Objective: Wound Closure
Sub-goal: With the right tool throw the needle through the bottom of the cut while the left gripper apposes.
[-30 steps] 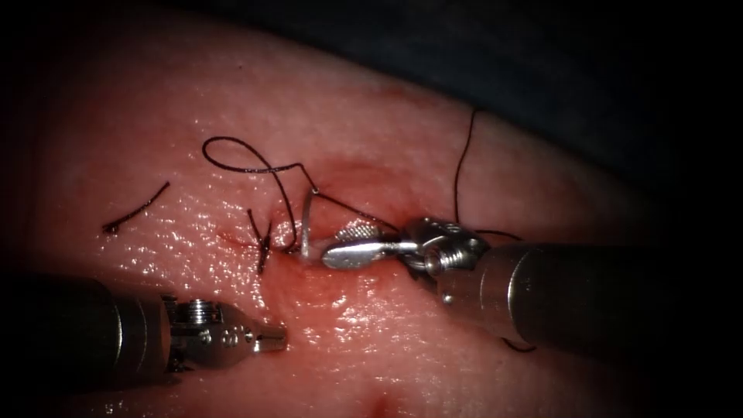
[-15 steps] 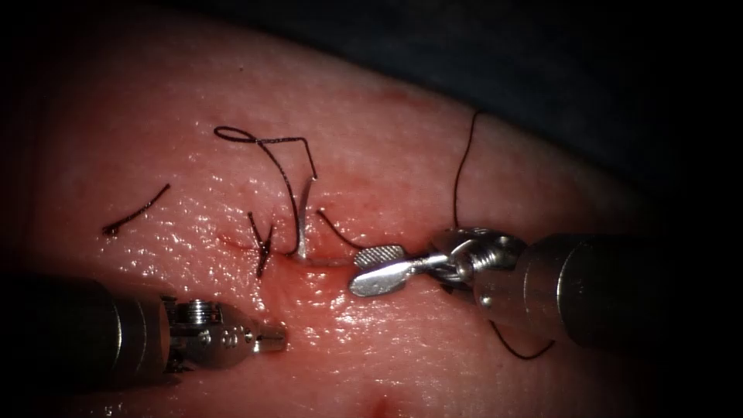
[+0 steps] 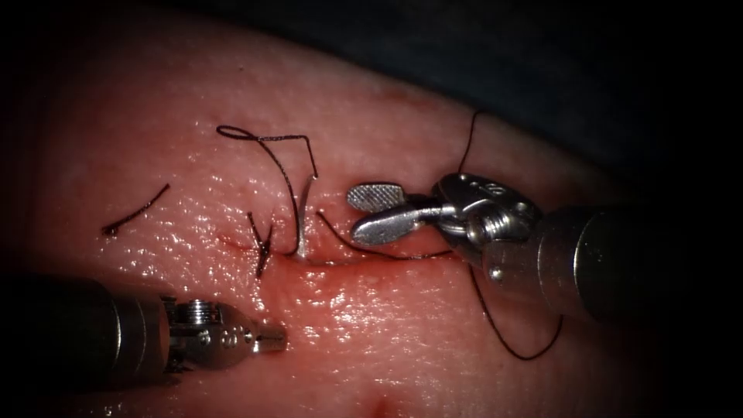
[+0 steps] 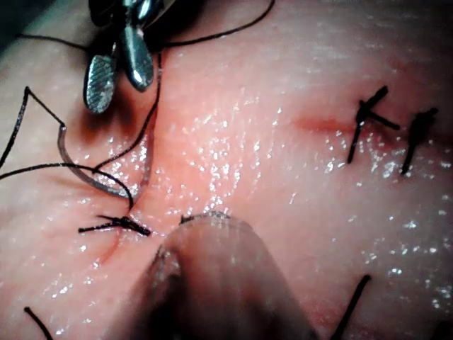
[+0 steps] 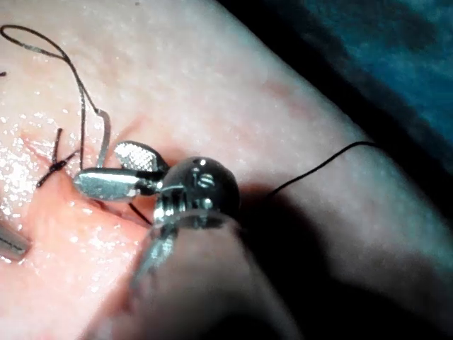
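The curved steel needle (image 3: 303, 220) stands in the glistening pink tissue (image 3: 371, 325) at the narrow red cut (image 3: 364, 259), its bright arc rising free from the surface with its lower end buried at the wound line; in the left wrist view the same needle (image 4: 85, 170) shows as a thin grey hook sunk into the wet surface. Fine black thread (image 3: 267, 147) runs from the needle's upper end, loops over the tissue left of the cut, and another strand trails beneath the cut and curls below the right arm's tool. The right arm's silver needle driver (image 3: 364, 210), with ridged, spoon-shaped jaws, hovers just right of the needle with its jaws spread apart and gripping nothing. The left arm's silver needle driver (image 3: 271, 339) rests low on the left, well apart from the needle, jaws closed together and empty. A knotted stitch (image 3: 261, 244) with short black tails sits just left of the needle, and a loose cut thread end (image 3: 135, 209) lies further left.
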Controlling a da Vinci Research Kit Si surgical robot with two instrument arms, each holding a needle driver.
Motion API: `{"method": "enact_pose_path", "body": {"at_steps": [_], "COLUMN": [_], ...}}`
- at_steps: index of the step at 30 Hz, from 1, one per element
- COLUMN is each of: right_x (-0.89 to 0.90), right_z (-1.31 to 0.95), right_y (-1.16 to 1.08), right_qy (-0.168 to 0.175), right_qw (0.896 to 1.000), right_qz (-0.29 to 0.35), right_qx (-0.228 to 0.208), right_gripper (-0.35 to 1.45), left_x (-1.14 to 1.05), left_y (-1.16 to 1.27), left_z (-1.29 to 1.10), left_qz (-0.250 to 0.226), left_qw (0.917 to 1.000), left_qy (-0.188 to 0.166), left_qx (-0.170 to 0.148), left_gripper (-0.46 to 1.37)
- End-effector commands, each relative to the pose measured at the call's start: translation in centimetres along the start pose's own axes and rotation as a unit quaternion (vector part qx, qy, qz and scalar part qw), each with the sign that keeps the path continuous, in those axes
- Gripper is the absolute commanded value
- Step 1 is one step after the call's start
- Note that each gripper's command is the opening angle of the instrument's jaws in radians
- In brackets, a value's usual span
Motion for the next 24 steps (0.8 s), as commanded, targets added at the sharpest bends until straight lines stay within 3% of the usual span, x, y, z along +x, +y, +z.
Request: {"method": "enact_pose_path", "body": {"at_steps": [1,4,10,17,24], "right_x": [-0.02,-0.03,-0.07,-0.11,-0.08], "right_z": [0.00,0.05,0.14,0.30,0.40], "right_y": [0.06,0.17,0.45,0.67,0.71], "right_qy": [-0.015,-0.016,-0.010,0.033,0.086], "right_qw": [1.000,0.997,0.994,0.991,0.988], "right_qz": [-0.020,-0.076,-0.108,-0.127,-0.123], "right_qx": [-0.001,-0.005,0.015,0.016,0.035], "right_gripper": [0.99,0.95,0.86,0.86,0.84], "left_x": [0.00,0.00,0.00,0.00,0.00], "left_y": [0.00,0.00,0.00,0.00,0.00], "left_z": [0.00,0.00,-0.01,-0.01,-0.01], "left_qz": [0.000,0.000,0.000,0.000,0.000], "left_qw": [1.0000,1.0000,1.0000,1.0000,1.0000], "left_qy": [0.000,0.000,0.000,0.000,0.000], "left_qx": [-0.002,-0.002,-0.002,-0.002,-0.003], "left_gripper": [-0.35,-0.35,-0.35,-0.35,-0.35]}}
